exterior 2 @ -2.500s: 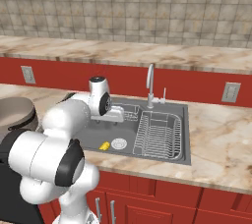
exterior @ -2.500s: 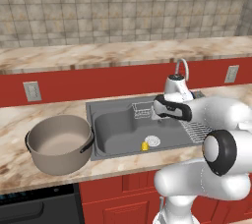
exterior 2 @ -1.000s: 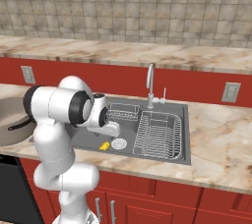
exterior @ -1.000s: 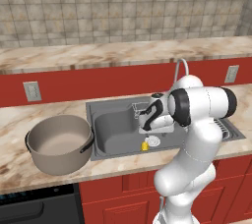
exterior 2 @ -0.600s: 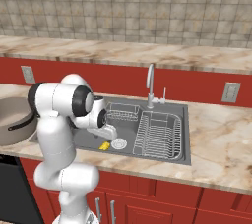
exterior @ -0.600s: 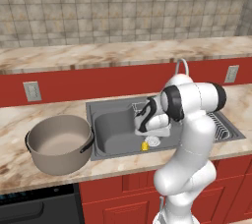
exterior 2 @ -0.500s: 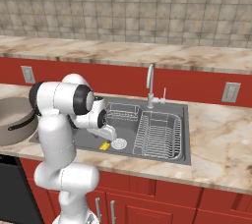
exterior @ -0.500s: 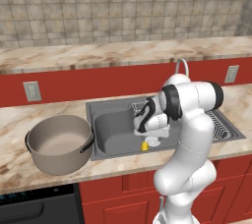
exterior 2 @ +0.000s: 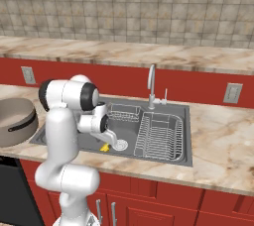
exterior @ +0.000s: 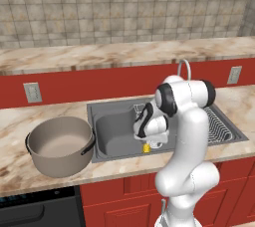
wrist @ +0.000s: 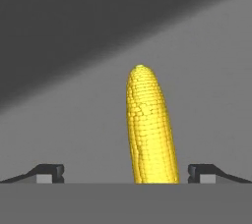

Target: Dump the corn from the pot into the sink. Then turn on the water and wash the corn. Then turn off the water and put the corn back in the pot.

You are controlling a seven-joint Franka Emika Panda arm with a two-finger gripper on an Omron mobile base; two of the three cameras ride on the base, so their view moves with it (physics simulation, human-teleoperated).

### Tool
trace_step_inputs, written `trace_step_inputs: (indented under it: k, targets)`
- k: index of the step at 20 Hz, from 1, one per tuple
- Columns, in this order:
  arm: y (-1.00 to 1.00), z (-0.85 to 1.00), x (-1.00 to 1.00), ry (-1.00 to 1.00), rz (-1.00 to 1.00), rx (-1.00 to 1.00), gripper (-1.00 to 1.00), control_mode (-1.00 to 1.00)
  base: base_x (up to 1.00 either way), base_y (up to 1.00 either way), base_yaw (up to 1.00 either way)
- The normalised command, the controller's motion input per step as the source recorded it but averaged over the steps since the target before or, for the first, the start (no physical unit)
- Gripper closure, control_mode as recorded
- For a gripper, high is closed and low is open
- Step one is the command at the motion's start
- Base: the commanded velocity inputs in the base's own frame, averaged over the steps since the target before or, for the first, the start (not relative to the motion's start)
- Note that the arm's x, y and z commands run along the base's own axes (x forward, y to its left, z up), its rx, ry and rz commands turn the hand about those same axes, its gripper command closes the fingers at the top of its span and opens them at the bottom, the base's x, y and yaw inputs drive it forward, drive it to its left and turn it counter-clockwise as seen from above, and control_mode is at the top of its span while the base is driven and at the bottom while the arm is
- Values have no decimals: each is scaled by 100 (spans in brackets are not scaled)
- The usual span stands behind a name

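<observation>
Hand view: the corn (wrist: pixel 150 129) lies lengthwise on the grey sink floor, tapered tip pointing away; it sits between the two dark fingertips (wrist: pixel 49 172), nearer the one on the view's right; the tips stand wide apart and touch nothing
Gripper: spread, lowered into the left basin just above the cob; in the left base view the gripper (exterior: pixel 149 144) hangs from the bent wrist directly over the yellow cob (exterior: pixel 146 148); in the right base view the gripper (exterior 2: pixel 110 140) is just beside the cob (exterior 2: pixel 104 147)
Corn: on the basin floor near the front wall of the sink (exterior: pixel 112 131); close to the round silver drain (exterior 2: pixel 120 144); well apart from the pot
Pot: large, taupe-grey, upright on the marble counter (exterior: pixel 15 121) left of the sink; the pot (exterior: pixel 60 145) shows a bare beige inside; one dark loop handle faces the sink; its edge appears in the right base view (exterior 2: pixel 17 121)
Sink: dark grey, double basin (exterior 2: pixel 163 160); wire dish rack (exterior 2: pixel 159 136) fills the right basin; small wire basket (exterior 2: pixel 124 112) at the back of the left basin
Faucet: curved silver faucet (exterior 2: pixel 151 87) behind the sink; whether water runs I cannot tell
</observation>
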Motion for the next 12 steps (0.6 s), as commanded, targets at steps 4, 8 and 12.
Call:
trace_step_inputs:
  k: [4, 8, 12]
  targets:
    - [4, -31, 21, -3, 0, 0, -100, -100, 0, 0, 0]
    - [2, -27, 18, -8, 4, 0, -100, -100, 0, 0, 0]
    - [3, -25, 14, -9, 4, 0, -100, -100, 0, 0, 0]
